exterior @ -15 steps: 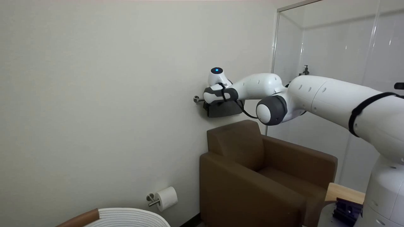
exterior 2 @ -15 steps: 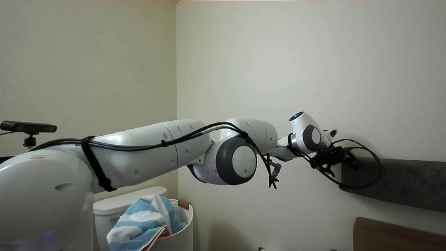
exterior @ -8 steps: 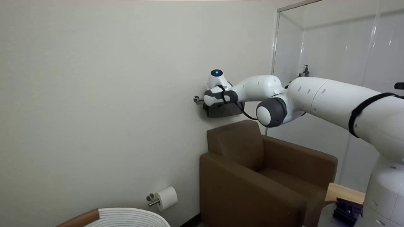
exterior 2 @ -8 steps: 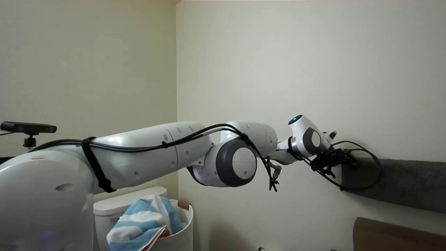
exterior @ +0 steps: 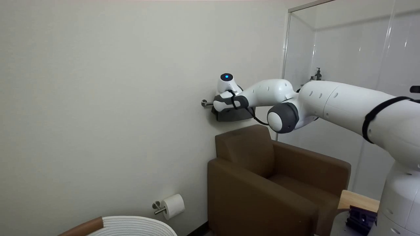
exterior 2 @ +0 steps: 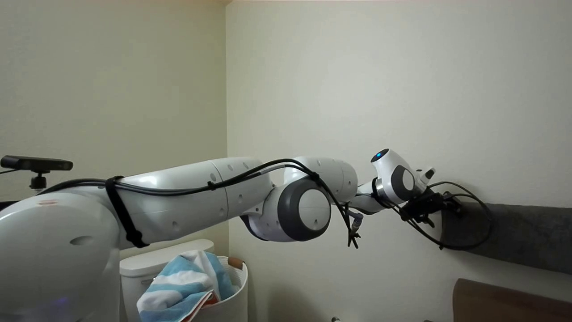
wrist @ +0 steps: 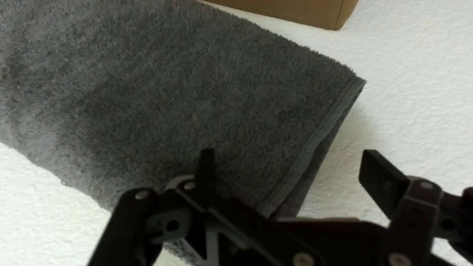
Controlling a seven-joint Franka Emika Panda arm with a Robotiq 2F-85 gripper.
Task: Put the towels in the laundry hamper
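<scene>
The dark grey towel (wrist: pixel 207 85) hangs against the wall on a metal bar; it also shows in both exterior views (exterior: pixel 234 115) (exterior 2: pixel 527 235). My gripper (wrist: pixel 290 160) is open at the towel's hemmed end. In the wrist view one finger (wrist: pixel 207 162) is over the towel and the other finger (wrist: pixel 382 181) is beyond the edge, over the wall. The cloth edge lies between them; contact cannot be told. The blue and white striped towel (exterior 2: pixel 183 281) drapes over the rim of the white laundry hamper (exterior 2: pixel 239 295), which also shows in an exterior view (exterior: pixel 134 224).
A brown armchair (exterior: pixel 262 193) stands below the grey towel. A toilet-paper roll (exterior: pixel 174 206) is on the wall by the hamper. A white toilet tank (exterior 2: pixel 165 257) stands behind the striped towel. A glass shower wall (exterior: pixel 344 49) is beside the armchair.
The arm and gripper have come down a little, then shifted slightly to the right in both exterior views. The grey towel's end has shifted slightly with them. The striped towel has not moved.
</scene>
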